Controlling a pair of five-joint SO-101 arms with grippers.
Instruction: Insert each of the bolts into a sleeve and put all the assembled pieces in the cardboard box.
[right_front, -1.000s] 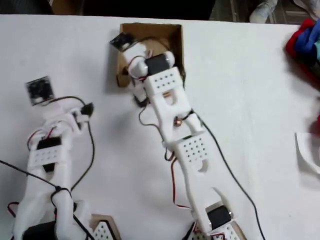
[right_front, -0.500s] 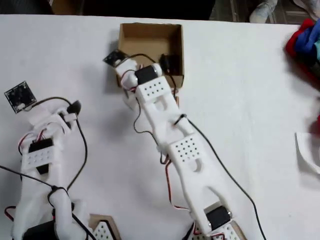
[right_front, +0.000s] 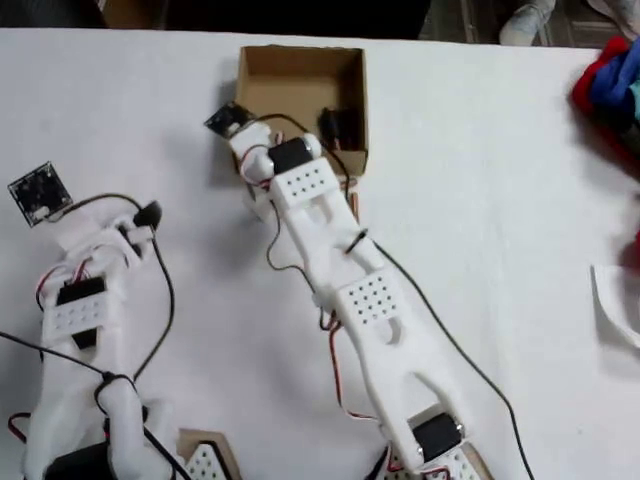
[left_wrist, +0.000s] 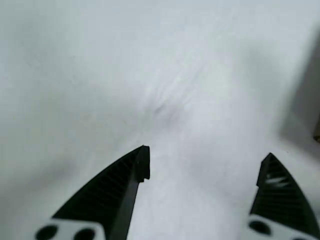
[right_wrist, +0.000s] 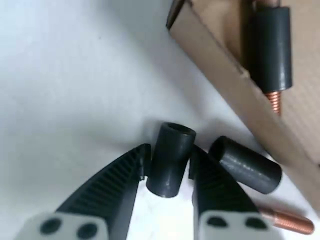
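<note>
The right gripper (right_wrist: 168, 162) has its jaws clamped on a black sleeve (right_wrist: 172, 145) just beside the cardboard box (right_wrist: 220, 55), while the left gripper (left_wrist: 205, 162) hangs wide open and empty over the white table (left_wrist: 100, 75).

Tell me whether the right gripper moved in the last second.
Yes. The right gripper pulled back from over the cardboard box to the table outside its near-left corner, where it grips a sleeve.

Arm (right_front: 325, 225) apparently against cardboard box (right_front: 295, 75)
</note>
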